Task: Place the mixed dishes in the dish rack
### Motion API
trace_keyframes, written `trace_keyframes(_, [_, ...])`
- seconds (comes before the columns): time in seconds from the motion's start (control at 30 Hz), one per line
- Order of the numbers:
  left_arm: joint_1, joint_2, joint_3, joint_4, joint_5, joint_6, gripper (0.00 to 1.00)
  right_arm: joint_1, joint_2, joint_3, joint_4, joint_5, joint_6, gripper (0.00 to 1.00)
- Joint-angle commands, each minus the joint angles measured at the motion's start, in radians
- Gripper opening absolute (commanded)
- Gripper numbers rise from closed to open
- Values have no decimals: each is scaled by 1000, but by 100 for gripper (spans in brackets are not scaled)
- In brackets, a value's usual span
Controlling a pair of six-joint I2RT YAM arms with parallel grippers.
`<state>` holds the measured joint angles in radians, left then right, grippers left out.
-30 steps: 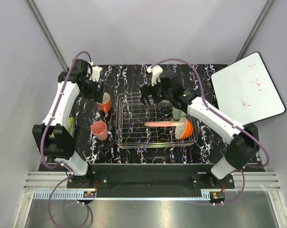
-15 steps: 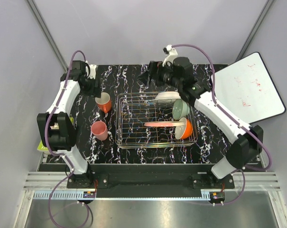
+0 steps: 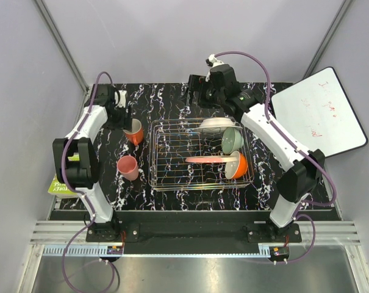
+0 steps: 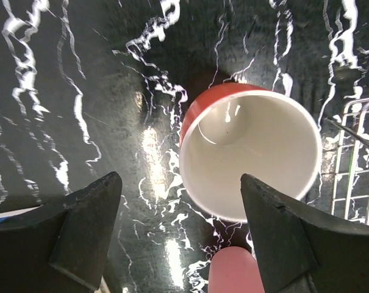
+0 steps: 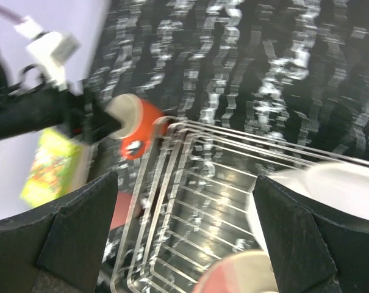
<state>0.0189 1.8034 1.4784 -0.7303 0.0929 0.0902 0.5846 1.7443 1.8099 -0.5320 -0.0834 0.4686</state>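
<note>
- Outside the left side of the dish rack [image 3: 172, 152], at about 10 o'clock from its middle in the top view, the orange mug [image 3: 134, 131] sits on the table [image 3: 163, 101], just beside the wire rim
- Its mouth faces the left wrist camera, white inside in full view; whether it stands upright or leans I cannot tell, and its handle shows toward 6 o'clock
- At about 11 o'clock of the mug hangs the left gripper [image 3: 119, 113], jaws spread wide, holding nothing; in the wrist view its fingers [image 4: 86, 226] frame the mug, and no contact shows
- From that gripper the mug lies toward 5 o'clock, its axis roughly along the line of approach, so the grasp likely turns on a short advance that way until the wall sits between the pads
- At 6 o'clock of the orange mug the smaller pink mug [image 3: 128, 166] stands apart from it, also outside the rack, close enough that a sloppy advance might nudge it
- The left arm is much the nearer to both mugs; the right gripper [image 3: 193, 97] hovers at 12 o'clock of the rack, wide and empty
- The rack's right half carries the white plate [image 3: 216, 125], pale green bowl [image 3: 232, 140], pink-and-peach plate [image 3: 211, 160] and orange bowl [image 3: 238, 166]; its left half shows only wire
- The table is glossy black marble pattern, probably slippery; a green book [image 3: 62, 186] lies at 8 o'clock, a whiteboard [image 3: 318, 113] at 3 o'clock, grey walls [image 3: 172, 43] around
</note>
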Motion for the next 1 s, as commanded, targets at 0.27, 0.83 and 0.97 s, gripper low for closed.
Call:
trace_keyframes(0.27, [-7,48,-32,57,-12,-24,42,50,-19,43,-92,258,-68,100])
trace_keyframes(0.83, [-14,68,-78,74,85,-37,0,55,-9,-29,-25,51,-134,100])
trace_keyframes(0.97, [-4,-87,-29,57,227,-49,0,54,-35,-52,47,-60,-148,96])
